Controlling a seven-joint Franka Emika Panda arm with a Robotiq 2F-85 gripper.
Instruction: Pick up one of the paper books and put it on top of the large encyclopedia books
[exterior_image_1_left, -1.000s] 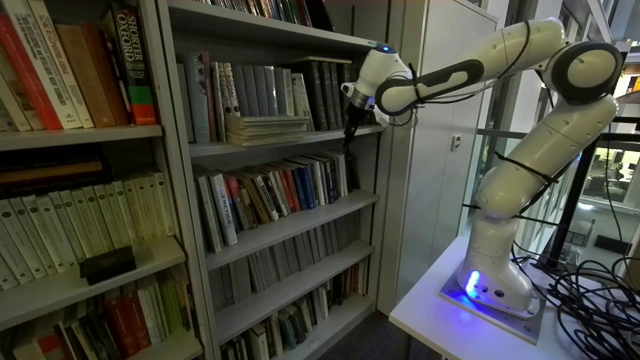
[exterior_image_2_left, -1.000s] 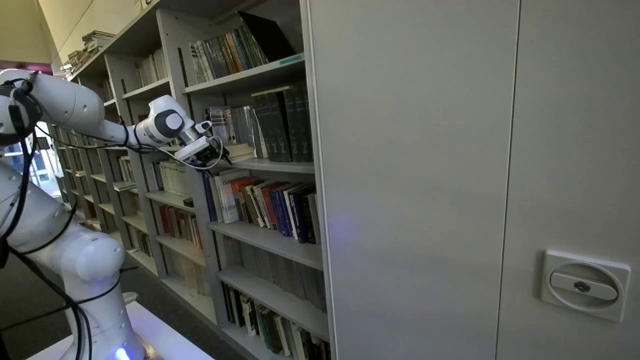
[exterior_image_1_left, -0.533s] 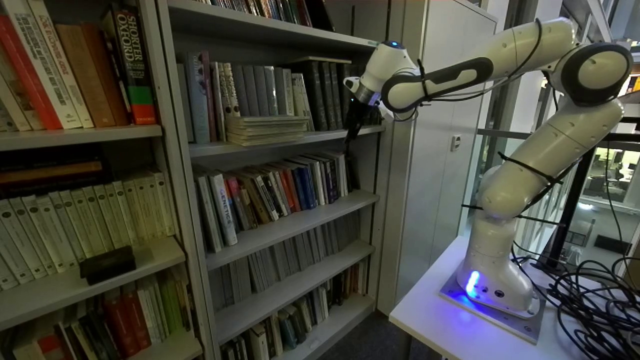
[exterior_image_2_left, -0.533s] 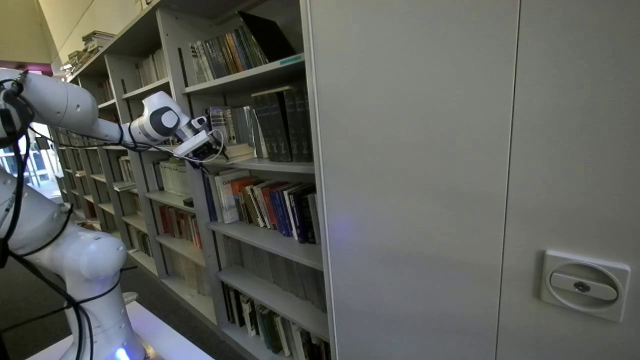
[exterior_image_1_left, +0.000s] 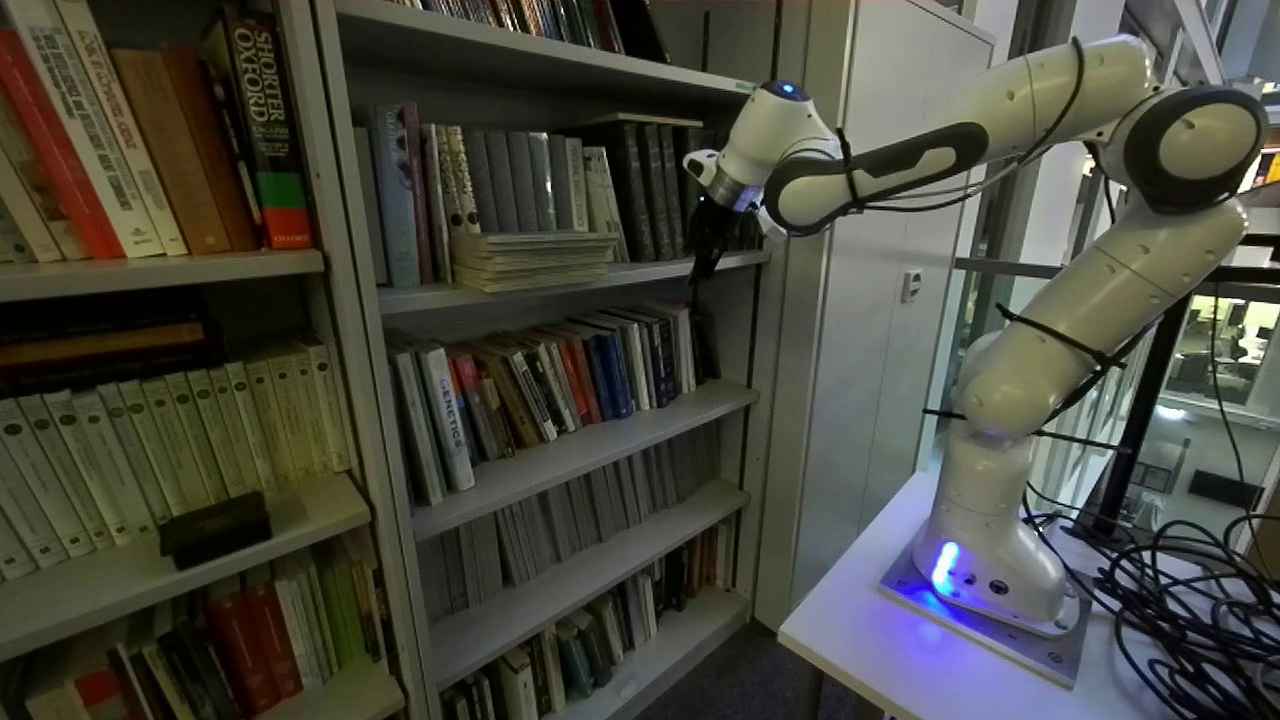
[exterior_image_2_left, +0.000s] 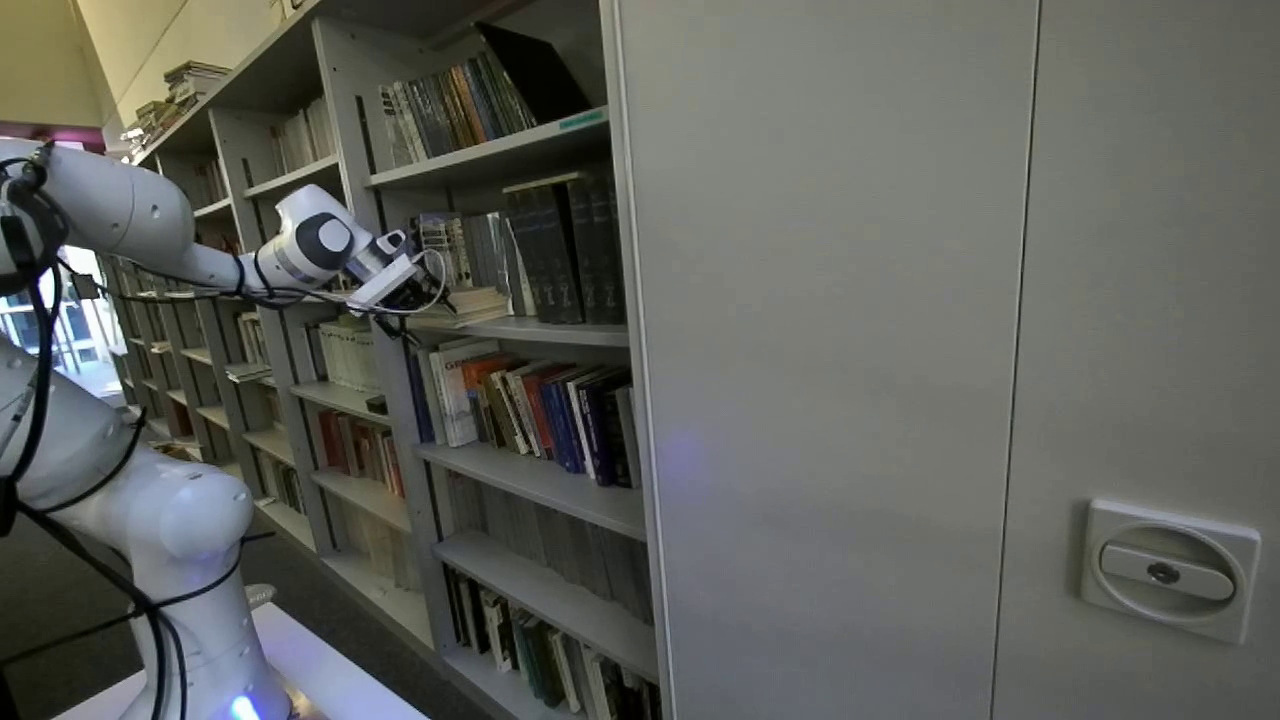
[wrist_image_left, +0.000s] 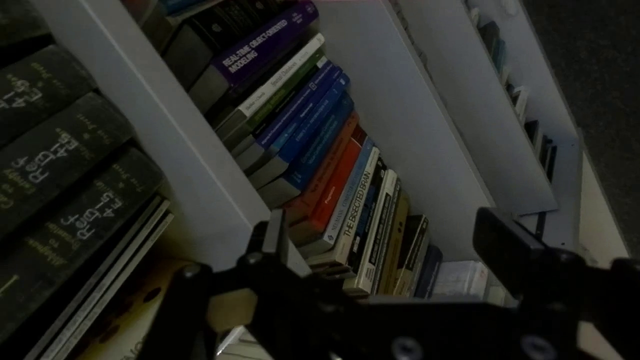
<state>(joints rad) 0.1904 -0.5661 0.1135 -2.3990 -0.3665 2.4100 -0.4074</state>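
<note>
A stack of thin cream paper books (exterior_image_1_left: 530, 262) lies flat on a middle shelf. Further along that shelf stand the large dark encyclopedia books (exterior_image_1_left: 655, 195), upright, with white "Ref" marks on their spines in the wrist view (wrist_image_left: 65, 150). A thin pale layer (exterior_image_2_left: 545, 183) runs along their tops; whether it is a paper book I cannot tell. My gripper (exterior_image_1_left: 697, 275) hangs in front of the shelving, pointing down, at about the level of that shelf's edge. In the wrist view the gripper (wrist_image_left: 387, 240) is open, its fingers (wrist_image_left: 274, 235) wide apart with nothing between them.
Below, a row of mixed books (exterior_image_1_left: 560, 370) fills the shelf, also seen past the fingers. A shelf board (exterior_image_1_left: 690, 75) runs above the encyclopedias. A cabinet door (exterior_image_2_left: 820, 360) closes off one side. The arm's base stands on a white table (exterior_image_1_left: 850, 620).
My arm has risen slightly, mostly in the earlier half second; since then the hand has only tilted a little. The jaws stay open and the books lie unmoved.
</note>
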